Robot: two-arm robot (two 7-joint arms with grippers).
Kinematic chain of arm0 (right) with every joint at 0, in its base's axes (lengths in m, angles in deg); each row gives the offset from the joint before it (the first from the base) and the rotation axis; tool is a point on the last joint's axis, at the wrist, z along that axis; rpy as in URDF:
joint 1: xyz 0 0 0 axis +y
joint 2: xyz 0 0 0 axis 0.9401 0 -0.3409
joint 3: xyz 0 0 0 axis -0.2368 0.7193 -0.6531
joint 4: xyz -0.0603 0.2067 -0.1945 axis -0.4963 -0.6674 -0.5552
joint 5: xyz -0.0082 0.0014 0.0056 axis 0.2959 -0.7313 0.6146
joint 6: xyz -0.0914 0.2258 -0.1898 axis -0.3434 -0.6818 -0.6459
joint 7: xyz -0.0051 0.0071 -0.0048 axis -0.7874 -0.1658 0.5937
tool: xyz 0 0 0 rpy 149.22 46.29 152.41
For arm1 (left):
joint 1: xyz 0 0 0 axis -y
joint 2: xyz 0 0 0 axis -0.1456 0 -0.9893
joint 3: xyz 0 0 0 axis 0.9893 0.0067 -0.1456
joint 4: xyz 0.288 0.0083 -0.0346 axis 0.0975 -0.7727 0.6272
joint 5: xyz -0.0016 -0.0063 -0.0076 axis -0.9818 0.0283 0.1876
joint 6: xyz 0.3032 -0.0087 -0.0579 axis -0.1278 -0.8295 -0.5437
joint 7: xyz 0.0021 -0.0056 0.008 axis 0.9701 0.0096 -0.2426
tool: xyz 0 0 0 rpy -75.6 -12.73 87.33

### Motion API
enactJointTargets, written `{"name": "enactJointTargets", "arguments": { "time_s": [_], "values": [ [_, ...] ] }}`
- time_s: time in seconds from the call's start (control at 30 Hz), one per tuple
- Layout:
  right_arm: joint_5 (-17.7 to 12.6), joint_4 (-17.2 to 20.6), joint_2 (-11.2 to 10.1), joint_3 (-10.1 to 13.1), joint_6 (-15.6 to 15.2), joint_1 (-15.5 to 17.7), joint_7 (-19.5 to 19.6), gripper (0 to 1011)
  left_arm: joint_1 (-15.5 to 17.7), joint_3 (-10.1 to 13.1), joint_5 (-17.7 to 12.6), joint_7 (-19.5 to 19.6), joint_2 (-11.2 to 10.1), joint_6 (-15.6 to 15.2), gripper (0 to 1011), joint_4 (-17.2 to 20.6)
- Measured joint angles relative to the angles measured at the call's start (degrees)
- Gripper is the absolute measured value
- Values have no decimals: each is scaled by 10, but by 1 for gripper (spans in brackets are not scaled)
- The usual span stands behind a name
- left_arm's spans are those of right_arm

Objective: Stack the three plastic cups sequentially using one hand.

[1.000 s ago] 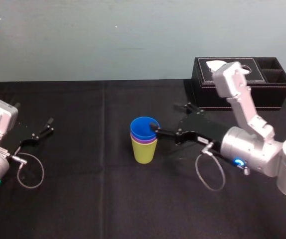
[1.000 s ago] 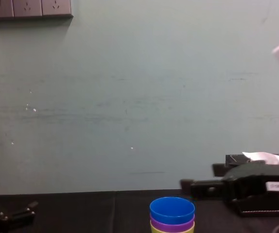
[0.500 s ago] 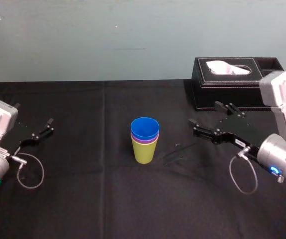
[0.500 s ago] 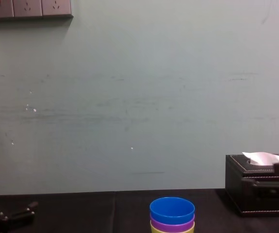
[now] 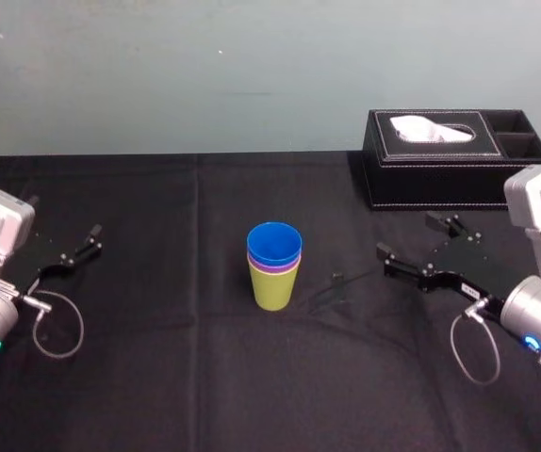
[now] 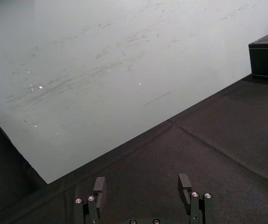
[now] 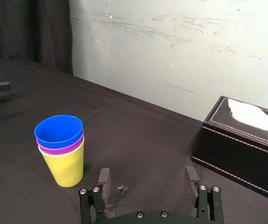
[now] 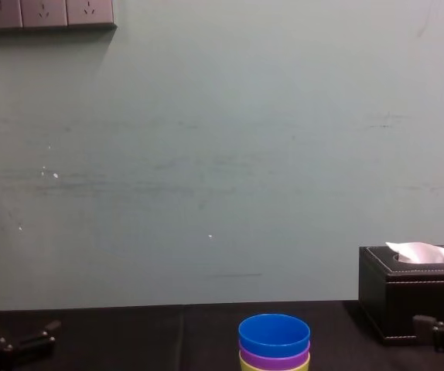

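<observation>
Standing nested: blue cup (image 5: 273, 243) in purple cup (image 5: 272, 266) in yellow-green cup (image 5: 272, 289). Right claw (image 7: 147, 171) wide open, empty; left claw (image 6: 142, 178) likewise.

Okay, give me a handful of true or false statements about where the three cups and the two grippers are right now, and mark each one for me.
1. The blue cup is the topmost cup of the stack. True.
2. The right gripper is shut on the blue cup. False: it is open and apart from the stack, off to its right.
3. The yellow-green cup is at the bottom, standing on the black cloth. True.
4. The purple cup stands alone, apart from the others. False: it is nested between the yellow-green cup and the blue cup.
5. The left gripper is open and far to the left of the stack. True.
</observation>
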Motion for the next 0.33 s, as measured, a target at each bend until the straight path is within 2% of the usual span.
{"name": "enactJointTargets", "arguments": {
  "time_s": [0.33],
  "values": [
    [-1, 2, 0, -1, -2, -1, 0, 1003, 0, 0, 0, 0, 0, 0, 1010, 0]
  ]
}}
